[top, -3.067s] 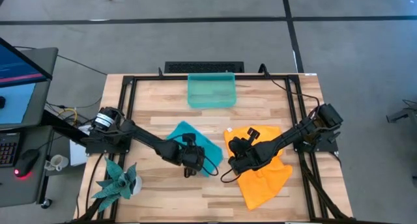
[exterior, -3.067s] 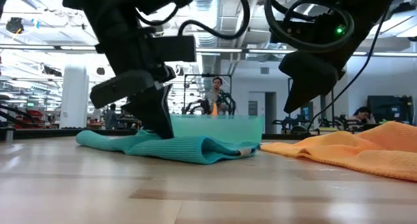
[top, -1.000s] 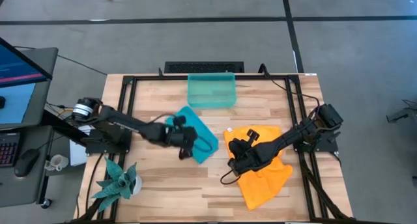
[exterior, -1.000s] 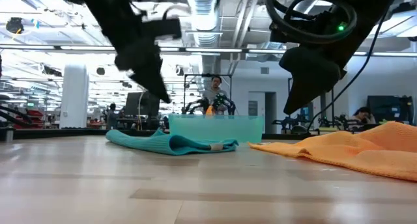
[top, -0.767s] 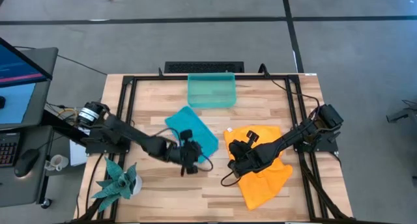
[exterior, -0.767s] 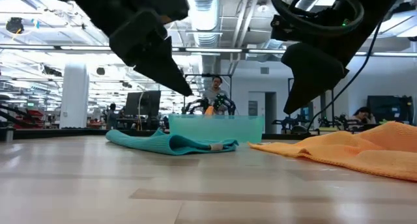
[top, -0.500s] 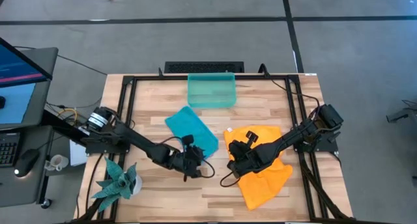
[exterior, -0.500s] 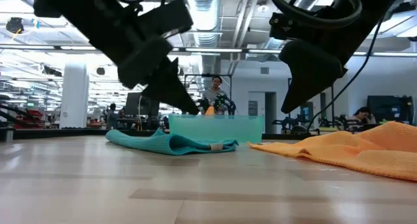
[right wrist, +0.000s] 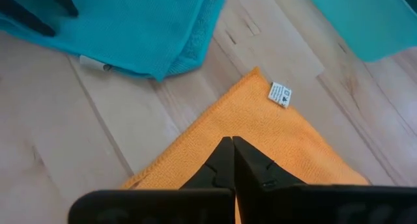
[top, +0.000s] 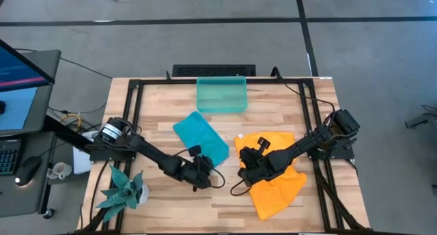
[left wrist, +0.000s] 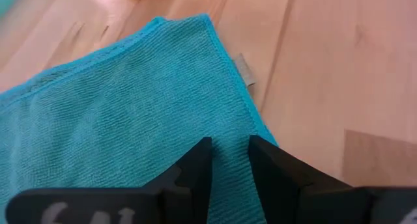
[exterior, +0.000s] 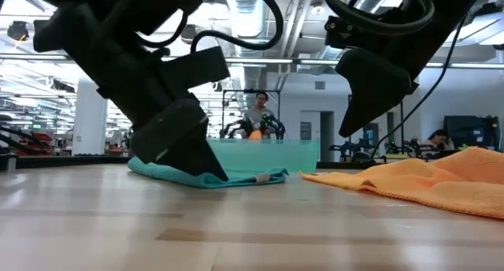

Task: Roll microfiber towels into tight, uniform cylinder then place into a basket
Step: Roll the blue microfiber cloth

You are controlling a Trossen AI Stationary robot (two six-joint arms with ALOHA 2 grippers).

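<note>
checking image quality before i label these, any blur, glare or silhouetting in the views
Low view: both arms are backlit black silhouettes against bright ceiling lights, the wood nearest the camera is soft, the teal towel stays readable. Left wrist view: the left tool is a dark blurred shape up close, while the towel weave is crisp. Right wrist view: the orange towel is sharp. High view: even light, no glare.

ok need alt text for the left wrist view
Two dark fingers of the left gripper, slightly apart, sit over the near edge of a teal-blue microfiber towel lying on a light wooden table. A small grey tag sticks out from the towel's edge.
</note>
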